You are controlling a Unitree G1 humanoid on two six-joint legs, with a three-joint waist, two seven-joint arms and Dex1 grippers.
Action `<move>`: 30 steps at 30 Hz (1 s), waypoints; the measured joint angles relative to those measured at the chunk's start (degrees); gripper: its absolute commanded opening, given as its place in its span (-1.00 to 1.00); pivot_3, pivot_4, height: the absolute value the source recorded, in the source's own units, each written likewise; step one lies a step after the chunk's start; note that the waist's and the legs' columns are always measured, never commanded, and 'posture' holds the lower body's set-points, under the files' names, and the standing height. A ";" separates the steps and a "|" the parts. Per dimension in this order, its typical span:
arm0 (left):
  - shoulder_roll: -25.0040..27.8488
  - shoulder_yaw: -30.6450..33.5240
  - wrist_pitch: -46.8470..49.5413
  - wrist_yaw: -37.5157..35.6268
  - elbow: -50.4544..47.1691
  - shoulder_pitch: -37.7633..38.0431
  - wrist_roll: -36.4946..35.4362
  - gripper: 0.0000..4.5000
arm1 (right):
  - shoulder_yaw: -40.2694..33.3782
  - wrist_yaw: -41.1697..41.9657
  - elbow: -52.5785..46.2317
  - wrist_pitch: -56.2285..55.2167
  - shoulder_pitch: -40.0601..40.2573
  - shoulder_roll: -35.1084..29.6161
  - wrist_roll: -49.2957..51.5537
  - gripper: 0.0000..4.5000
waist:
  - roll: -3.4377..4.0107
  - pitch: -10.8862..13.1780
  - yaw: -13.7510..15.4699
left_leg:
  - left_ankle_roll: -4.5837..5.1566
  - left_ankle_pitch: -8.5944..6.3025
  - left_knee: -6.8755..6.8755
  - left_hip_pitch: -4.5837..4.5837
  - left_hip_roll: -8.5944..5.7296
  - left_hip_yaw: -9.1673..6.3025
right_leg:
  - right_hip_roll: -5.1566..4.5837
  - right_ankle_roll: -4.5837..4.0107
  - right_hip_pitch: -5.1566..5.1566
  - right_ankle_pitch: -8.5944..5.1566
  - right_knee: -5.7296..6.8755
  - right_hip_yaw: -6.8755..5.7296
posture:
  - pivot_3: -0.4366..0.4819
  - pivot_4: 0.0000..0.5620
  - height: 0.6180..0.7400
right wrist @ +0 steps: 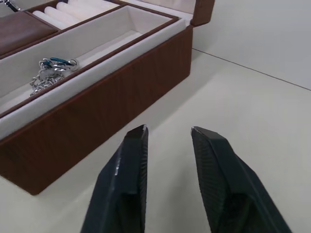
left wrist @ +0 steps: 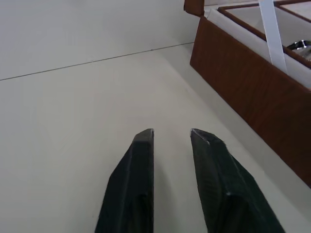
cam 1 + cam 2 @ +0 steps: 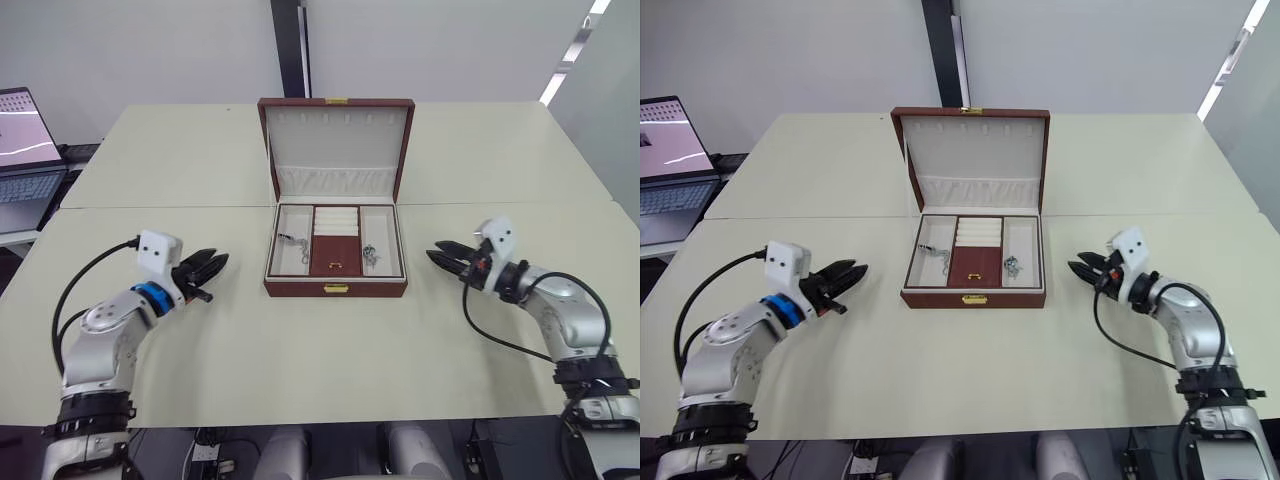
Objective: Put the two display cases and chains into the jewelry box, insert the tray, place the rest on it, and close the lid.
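Closing the lid [image 3: 337, 145] seems what remains (tray [image 3: 336, 254] already sits inside), so both released, empty jaws should push its top edge gently forward.

Left pincer [image 3: 212, 266], right pincer [image 3: 438, 256] partly open

Jewelry box [image 3: 335, 287], frame centre: reddish-brown wood-grain walls, low sheen; small shiny gold metal clasp [image 3: 336, 288] on front. Lid [image 3: 337, 140]: cream matt cloth lining, gathered pocket. Tray [image 3: 336, 243]: cream matt lining, brown smooth centre section. Chains [image 1: 48, 74]: silvery metal, glinting. Table [image 3: 300, 350]: pale cream, smooth, matt. Gripper fingers [image 1: 124, 194]: black, matt, finely ribbed plastic.
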 measured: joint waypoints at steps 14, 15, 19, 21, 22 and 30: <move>-4.29 -5.53 1.23 -1.81 0.78 -3.92 1.18 -1.00 | 3.09 -0.64 1.51 -1.56 -1.69 4.38 -2.32 -0.99 | 0.00 -0.01 -0.16 | -0.21 0.12 -0.01 -0.07 -0.01 0.00 | 0.01 -0.04 -0.23 0.03 0.09 -0.02 | -0.05 -0.47 1.00; -4.24 -5.64 1.75 -1.99 0.07 -3.43 1.18 -1.00 | 2.95 -0.64 1.37 -1.48 -1.56 4.42 -2.27 -0.99 | 0.00 -0.01 -0.15 | -0.21 0.12 0.00 -0.08 -0.01 -0.01 | 0.01 -0.04 -0.23 0.03 0.08 -0.02 | -0.05 -0.47 1.00; -3.66 -5.54 3.89 -2.95 -3.96 -0.68 0.68 -1.00 | 2.37 -0.55 -1.76 0.49 0.54 4.40 -1.57 -0.99 | 0.00 -0.02 -0.05 | -0.21 0.12 -0.02 -0.18 0.02 -0.03 | -0.02 -0.04 -0.32 0.03 0.06 -0.02 | -0.05 -0.47 1.00; -3.04 -5.40 5.34 -3.27 -7.22 1.40 -0.11 -1.00 | 1.87 -0.47 -5.13 2.38 2.73 4.07 -0.70 -0.99 | 0.00 -0.03 -0.04 | -0.22 0.12 -0.01 -0.38 0.05 -0.06 | -0.03 -0.04 -0.50 0.03 0.05 -0.02 | -0.05 -0.47 1.00; -2.69 -5.37 6.12 -3.42 -8.82 2.43 -0.37 -1.00 | 1.74 -0.47 -6.99 3.39 3.91 3.71 -0.19 -0.99 | 0.01 -0.03 -0.02 | -0.23 0.13 -0.01 -0.45 0.05 -0.09 | -0.04 -0.04 -0.55 0.03 0.04 -0.03 | -0.05 -0.47 1.00; -0.38 -4.53 11.97 -3.45 -20.70 11.01 -2.43 -1.00 | 1.09 -0.51 -20.18 9.92 13.19 1.33 1.90 -0.99 | 0.02 -0.07 0.03 | -0.01 0.00 0.00 -0.42 0.05 -0.11 | -0.07 -0.04 -0.48 0.03 0.02 -0.03 | -0.05 -0.47 1.00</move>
